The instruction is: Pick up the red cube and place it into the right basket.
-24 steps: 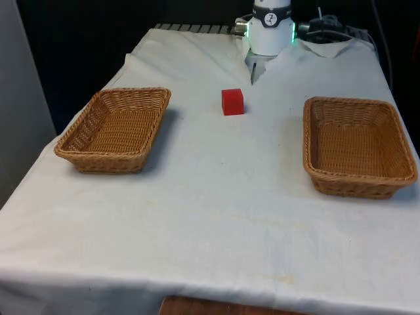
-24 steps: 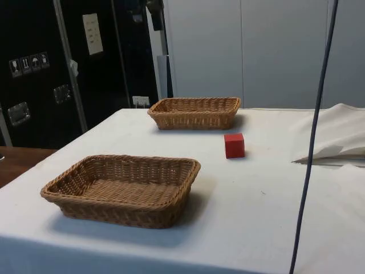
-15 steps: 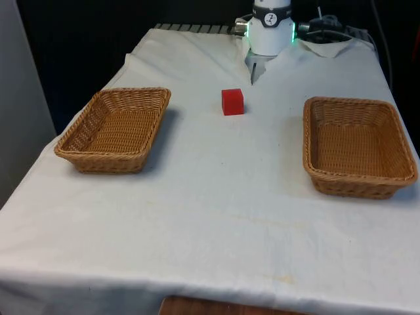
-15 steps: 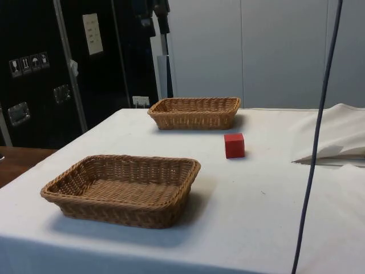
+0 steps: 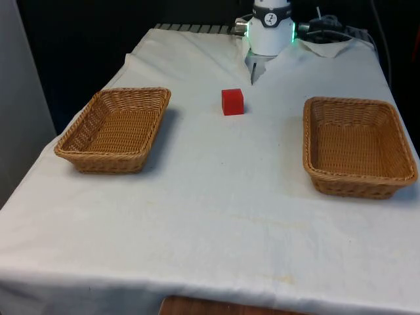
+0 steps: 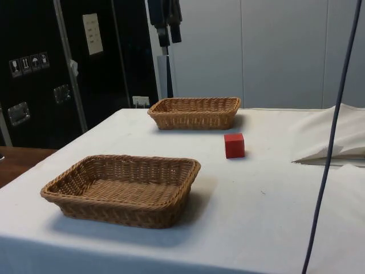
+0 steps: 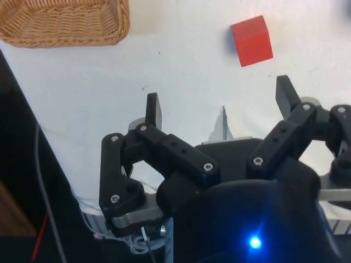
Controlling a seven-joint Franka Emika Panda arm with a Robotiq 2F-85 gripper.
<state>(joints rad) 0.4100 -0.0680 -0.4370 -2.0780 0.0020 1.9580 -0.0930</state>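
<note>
Basically nothing on the table has moved — the red cube (image 5: 232,102) sits in the same spot on the white cloth (image 5: 216,197) as 0.8 s ago, standing flat, well clear of both baskets. In the front view it is between them but nearer the robot's end, just in front of the arm's white base (image 5: 270,29).

Right basket (image 5: 117,128) is on the front view's left, left basket (image 5: 356,146) on the front view's right; both are unmoved and neither has anything in it. In the side view the cube (image 6: 234,145) sits between the near basket (image 6: 124,188) and the far basket (image 6: 195,112), closer to the far one but apart from it.

What differs: in the side view the gripper (image 6: 166,25) is high above the table near the top edge, and it has shifted towards that view's right since the earlier frames, when less of it showed. The hanging cable (image 6: 333,137) has also swung further right.

Wrist view: gripper (image 7: 219,104) fingers are spread wide apart, nothing between them — white cloth underneath. The cube (image 7: 252,40) lies beyond the fingertips, not touching either finger, with a corner of one basket (image 7: 63,22) off to the side.
</note>
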